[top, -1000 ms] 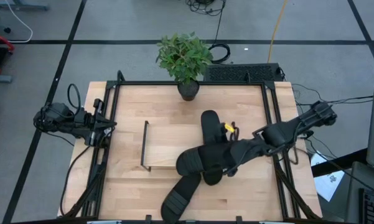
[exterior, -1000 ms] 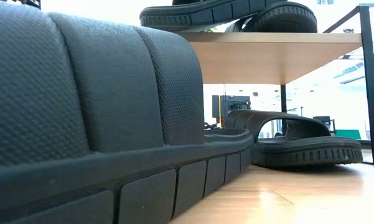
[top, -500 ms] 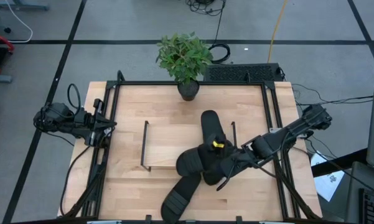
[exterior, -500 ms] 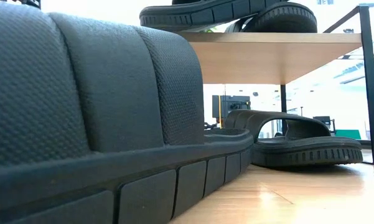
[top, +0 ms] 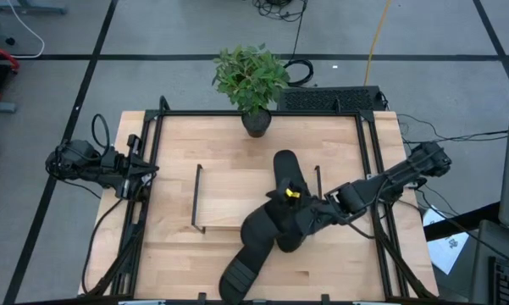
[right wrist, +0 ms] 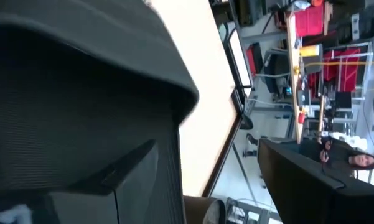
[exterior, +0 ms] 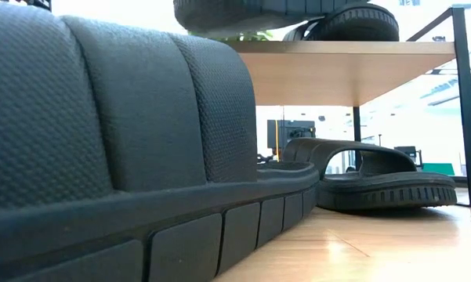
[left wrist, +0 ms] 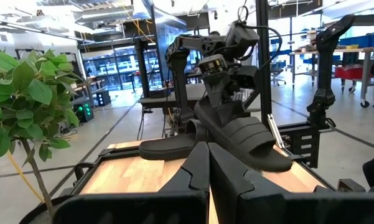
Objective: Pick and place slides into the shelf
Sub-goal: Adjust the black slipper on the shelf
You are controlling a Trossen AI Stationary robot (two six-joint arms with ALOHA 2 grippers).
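Left arm parked at the left edge of the worktop (top: 178,152), middle left of the high view; left gripper (top: 140,175) with fingers together, holding nothing. In the left wrist view its two dark fingers (left wrist: 196,171) meet in a point at the bottom centre.

Right arm reaches in from the right edge toward frame centre. Right gripper (top: 309,216) has its fingers spread wide around a slide (left wrist: 249,137), which the left wrist view shows lifted and tilted above the shelf (top: 224,199).

Shelf sits at centre of the worktop. A second slide (top: 286,174) lies on the right part of its board. A third slide (top: 246,269) lies on the worktop at lower centre, just below the shelf. In the low view, a fourth slide (exterior: 376,184) rests under the shelf board.

Potted plant (top: 251,80) at the worktop's far edge, top centre.
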